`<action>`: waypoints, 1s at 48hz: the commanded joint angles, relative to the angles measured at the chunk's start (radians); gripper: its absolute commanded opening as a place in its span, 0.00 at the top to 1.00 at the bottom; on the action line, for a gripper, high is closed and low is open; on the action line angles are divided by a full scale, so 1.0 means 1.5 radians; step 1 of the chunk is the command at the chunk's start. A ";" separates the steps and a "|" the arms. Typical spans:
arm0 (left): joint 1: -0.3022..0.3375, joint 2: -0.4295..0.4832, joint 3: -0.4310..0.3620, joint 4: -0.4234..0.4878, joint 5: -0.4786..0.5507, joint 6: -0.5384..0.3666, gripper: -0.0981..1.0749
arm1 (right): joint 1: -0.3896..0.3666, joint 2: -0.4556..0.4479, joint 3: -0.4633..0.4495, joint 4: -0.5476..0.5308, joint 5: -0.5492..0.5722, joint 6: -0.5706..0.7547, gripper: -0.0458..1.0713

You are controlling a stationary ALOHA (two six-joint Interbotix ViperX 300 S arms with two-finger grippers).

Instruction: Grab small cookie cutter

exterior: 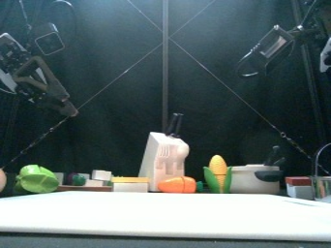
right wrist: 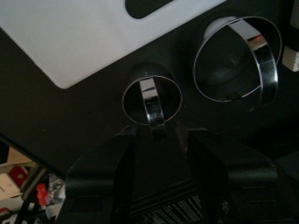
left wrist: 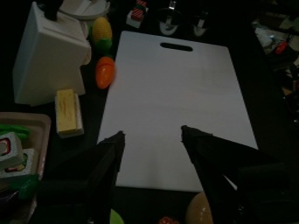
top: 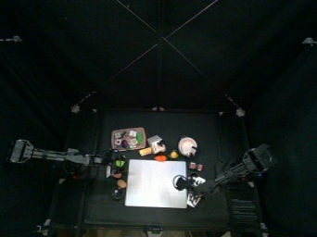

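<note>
The right gripper (right wrist: 149, 150) hangs just over the small cookie cutter (right wrist: 149, 96), jaws spread wide and empty, seemingly lined up to close on it; the ring stands just off the cutting board (right wrist: 82, 35) corner, beside a large cutter (right wrist: 239, 57); the left gripper (left wrist: 152, 150) hovers open beside the board, holding nothing; the large cutter's far edge is in view.

White cutting board (top: 158, 183) lies on the black table (top: 210, 153); one arm (top: 56, 156) sits left of it, another arm (top: 238, 170) right.
</note>
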 commanded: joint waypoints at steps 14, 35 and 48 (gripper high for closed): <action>-0.001 0.000 -0.007 0.002 -0.007 0.003 0.15 | -0.005 0.002 0.004 -0.004 -0.011 0.001 0.35; -0.001 0.000 -0.008 0.012 -0.010 0.002 0.15 | 0.000 -0.015 -0.027 -0.007 -0.015 0.000 0.48; -0.001 0.000 -0.007 0.012 -0.010 0.002 0.15 | -0.001 -0.018 -0.064 -0.032 0.027 -0.001 0.48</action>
